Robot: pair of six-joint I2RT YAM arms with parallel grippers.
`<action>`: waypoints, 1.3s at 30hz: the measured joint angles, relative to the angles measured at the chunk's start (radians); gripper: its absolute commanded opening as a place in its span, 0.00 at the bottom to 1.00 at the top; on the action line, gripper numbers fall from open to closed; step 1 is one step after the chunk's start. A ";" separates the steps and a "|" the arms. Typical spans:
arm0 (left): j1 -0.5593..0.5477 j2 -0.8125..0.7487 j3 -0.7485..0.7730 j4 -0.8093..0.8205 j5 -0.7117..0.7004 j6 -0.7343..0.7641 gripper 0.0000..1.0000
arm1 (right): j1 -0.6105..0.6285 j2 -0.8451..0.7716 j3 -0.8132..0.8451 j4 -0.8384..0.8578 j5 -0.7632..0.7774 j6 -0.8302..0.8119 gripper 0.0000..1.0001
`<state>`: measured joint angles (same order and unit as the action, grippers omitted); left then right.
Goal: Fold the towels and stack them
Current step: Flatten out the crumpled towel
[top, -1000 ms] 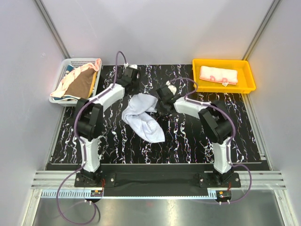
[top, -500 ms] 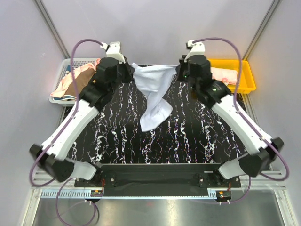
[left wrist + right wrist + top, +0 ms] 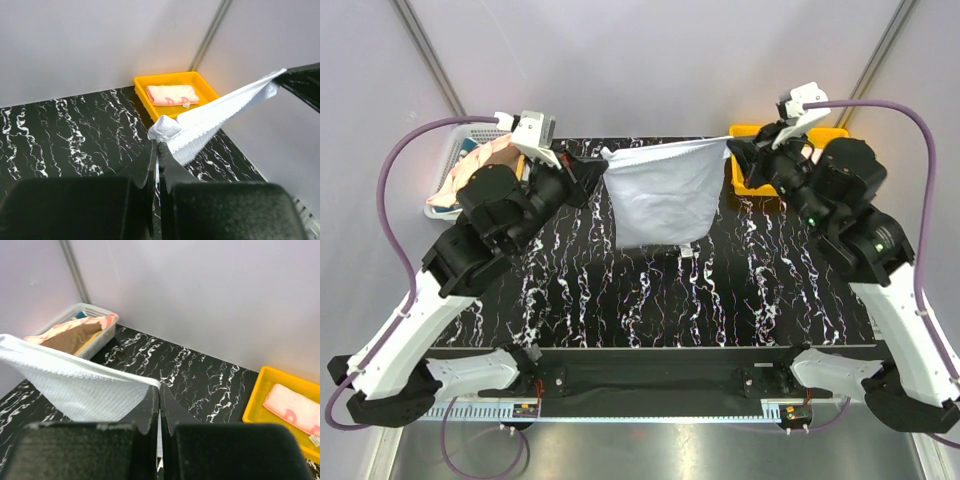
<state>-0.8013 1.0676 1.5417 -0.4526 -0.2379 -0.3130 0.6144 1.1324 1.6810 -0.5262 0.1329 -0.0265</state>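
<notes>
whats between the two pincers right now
The white towel, stretched from the left pincer to the right pincer, each shut on a top corner, the rest hanging down. The top view shows it.

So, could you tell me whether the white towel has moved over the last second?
Yes: the white towel left the middle of the marbled mat, lifted towards its far edge beside the yellow tray.

White-black arms, purple cables
</notes>
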 measured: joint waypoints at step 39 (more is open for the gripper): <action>0.540 1.000 0.288 0.238 0.321 -0.196 0.00 | -0.317 1.068 0.418 0.170 -0.239 0.024 0.00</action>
<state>-0.2615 2.0674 1.8297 -0.2142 0.0834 -0.5095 0.2977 2.2002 2.0995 -0.3565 -0.1059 -0.0029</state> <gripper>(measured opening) 0.019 0.011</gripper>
